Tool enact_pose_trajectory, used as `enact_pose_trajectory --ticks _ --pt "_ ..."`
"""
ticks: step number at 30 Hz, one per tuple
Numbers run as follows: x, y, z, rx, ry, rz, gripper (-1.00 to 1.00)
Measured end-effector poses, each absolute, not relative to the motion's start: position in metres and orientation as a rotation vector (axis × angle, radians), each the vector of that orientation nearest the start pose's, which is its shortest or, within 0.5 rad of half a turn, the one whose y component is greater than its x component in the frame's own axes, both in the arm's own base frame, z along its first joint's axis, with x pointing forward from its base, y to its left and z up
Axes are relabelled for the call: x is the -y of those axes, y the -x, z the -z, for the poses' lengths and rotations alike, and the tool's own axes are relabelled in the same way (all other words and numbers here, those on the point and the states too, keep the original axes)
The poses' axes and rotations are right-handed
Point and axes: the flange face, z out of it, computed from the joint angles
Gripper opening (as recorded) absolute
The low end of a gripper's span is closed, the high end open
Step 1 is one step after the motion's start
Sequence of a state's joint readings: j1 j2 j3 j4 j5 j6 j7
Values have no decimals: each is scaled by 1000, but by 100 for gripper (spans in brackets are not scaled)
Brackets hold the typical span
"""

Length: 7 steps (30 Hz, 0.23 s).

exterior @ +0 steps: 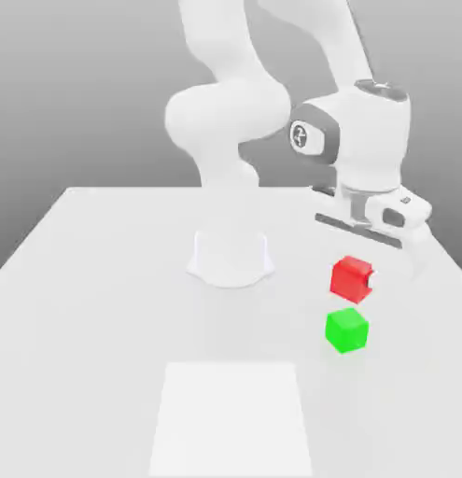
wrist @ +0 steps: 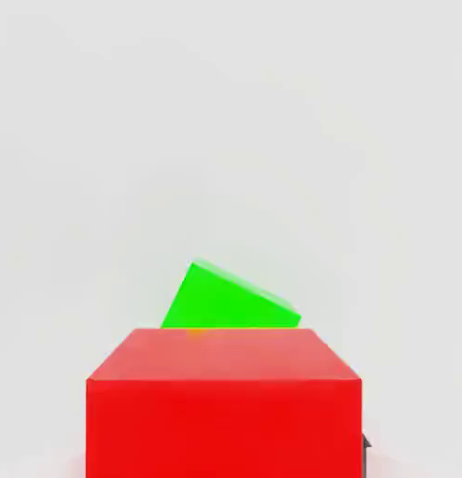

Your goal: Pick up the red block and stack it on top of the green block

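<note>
A white robot arm [exterior: 236, 121] bends over a pale surface [exterior: 104, 308], its wrist hanging above two small cubes off to the exterior view's right of the arm's round base [exterior: 231, 258]. The red block [exterior: 351, 278] sits tilted directly under the hand, raised off the surface and just above the green block [exterior: 347, 330], the two near each other but not touching in the exterior view. The pincer [exterior: 363, 273] is pinching the red block, its fingers drawn in tight against the cube's sides; a sliver of one dark finger pad [wrist: 367, 454] shows beside the cube's lower corner in the hand view.

The green block rests flat on the surface, on the near side of the red one as the exterior view sees it, farther from the base. From the hand view, the red block [wrist: 225, 401] looms large in the foreground with its top face and one broad side showing, and the green block [wrist: 230, 301] peeks out from behind its far edge, turned at an angle to it.

A lighter rectangular patch [exterior: 232, 418] marks the surface in front of the base, well apart from both cubes. The backdrop behind the arm is a plain grey gradient.
</note>
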State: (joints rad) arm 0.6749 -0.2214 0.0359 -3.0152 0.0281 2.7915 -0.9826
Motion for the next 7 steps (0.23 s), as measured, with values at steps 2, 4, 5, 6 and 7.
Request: enact_pose_trajectory --ticks 2,4,5,6,7 --pt "-199 -234 -204 -2331 -2109 3 -100" --pt "-198 -233 -189 -2332 -2107 3 -100" --pt "-197 -232 -183 -2331 -2107 4 100" --pt "-197 -232 -183 -2331 -2107 4 100" --pt "-197 -232 -183 -2331 -2107 4 100"
